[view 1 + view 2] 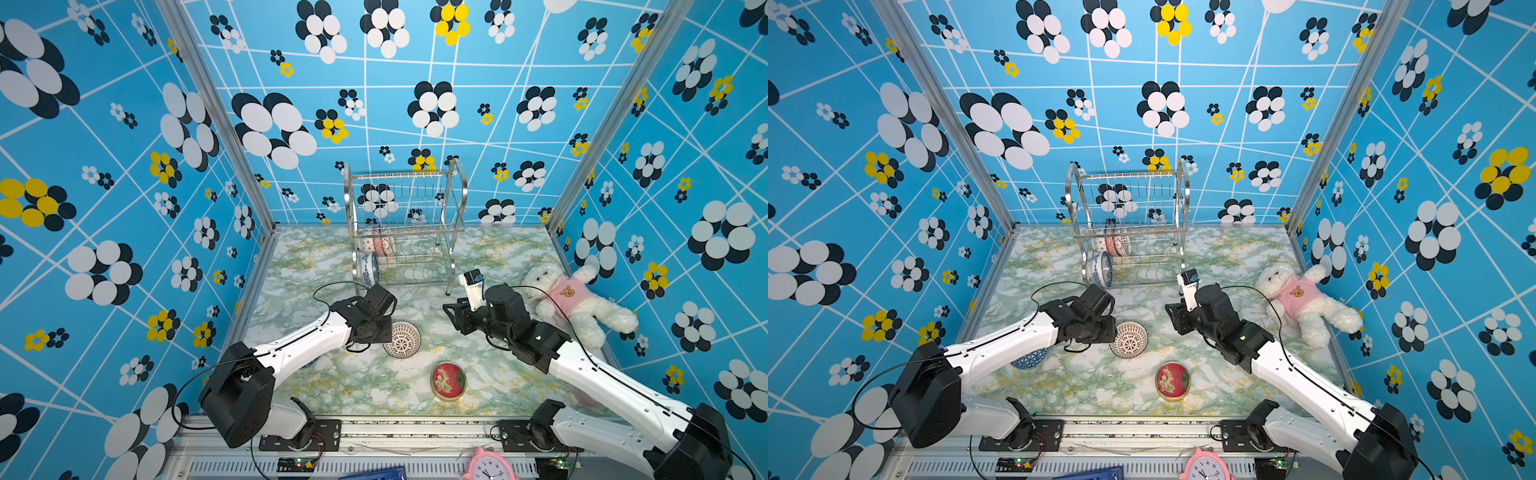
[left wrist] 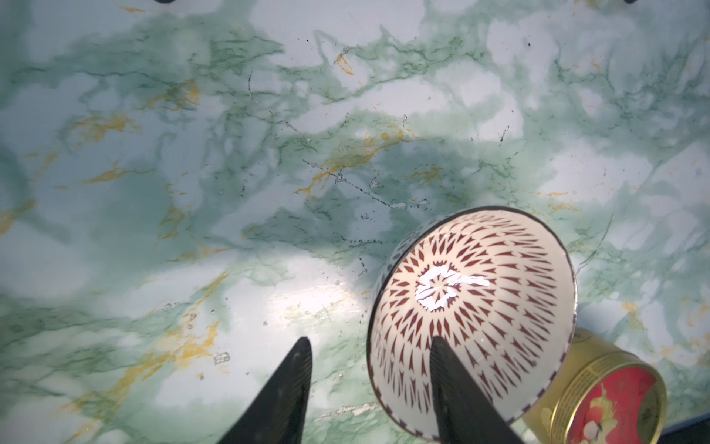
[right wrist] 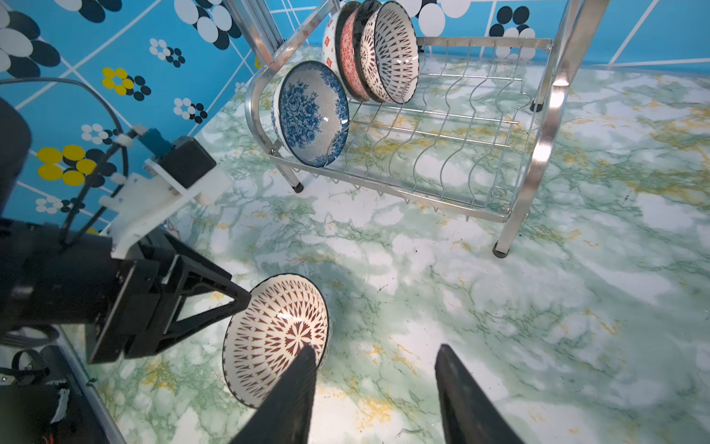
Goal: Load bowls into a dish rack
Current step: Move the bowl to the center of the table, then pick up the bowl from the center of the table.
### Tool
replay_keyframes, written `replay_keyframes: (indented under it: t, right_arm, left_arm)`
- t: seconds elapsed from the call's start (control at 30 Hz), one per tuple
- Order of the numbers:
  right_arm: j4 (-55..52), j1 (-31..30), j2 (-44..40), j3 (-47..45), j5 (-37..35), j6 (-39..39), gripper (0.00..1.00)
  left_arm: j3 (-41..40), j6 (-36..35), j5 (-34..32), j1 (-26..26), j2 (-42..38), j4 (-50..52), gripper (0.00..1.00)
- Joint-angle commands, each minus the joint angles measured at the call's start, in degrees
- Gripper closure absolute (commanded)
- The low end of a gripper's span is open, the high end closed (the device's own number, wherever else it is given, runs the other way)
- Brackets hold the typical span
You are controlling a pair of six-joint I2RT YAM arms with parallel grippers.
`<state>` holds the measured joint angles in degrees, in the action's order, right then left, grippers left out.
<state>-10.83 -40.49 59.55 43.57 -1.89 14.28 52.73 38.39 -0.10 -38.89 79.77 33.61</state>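
Straddling the thin rim squarely looks like the key. The left gripper (image 2: 369,340), jaws partly apart and clamping nothing, has one finger across the glossy inside of the red-patterned bowl (image 2: 472,307). The bowl lies tipped on the slick marble-print table (image 2: 192,153), well short of the wire dish rack (image 3: 555,115). The right gripper (image 3: 375,348) hangs nearby, apart and empty. Glazed ceramic likely slips, so a deep pinch seems wise.

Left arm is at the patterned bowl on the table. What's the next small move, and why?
Probably open the left gripper further and draw it away from the red-brown bowl: its open fingers appear to straddle the tilted bowl's rim, one inside and one outside, with nothing gripped.
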Motion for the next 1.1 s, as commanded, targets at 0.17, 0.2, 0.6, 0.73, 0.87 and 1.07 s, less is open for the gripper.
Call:
replay_keyframes:
  t: [0.17,0.2,0.6,0.73,0.87,1.07]
  right_arm:
    - [-9.96,-8.51,6.34,6.43,-1.71,-5.30,0.46]
    - [-10.57,-9.32,7.21,6.97,-1.71,-5.53,0.46]
    - [-15.62,-19.85,21.10,15.17,-4.98,-8.53,0.45]
    - [-17.73,-22.20,26.16,19.19,-5.02,-8.43,0.46]
    - [-20.04,-23.83,29.83,22.60,-5.64,-7.49,0.46]
    - [-23.72,-25.40,34.57,27.16,-6.64,-5.26,0.47]
  left_arm:
    - [2.68,-6.15,3.92,9.58,-8.26,8.84,0.23]
    - [2.84,-6.75,4.93,11.06,-8.93,9.42,0.21]
    - [5.00,-15.87,16.78,26.75,-14.23,12.07,0.01]
    - [6.62,-18.69,18.11,29.45,-13.42,12.91,0.01]
    - [5.11,-19.66,18.82,31.61,-13.65,11.33,0.01]
    - [1.32,-21.22,17.20,33.06,-14.74,8.31,0.01]
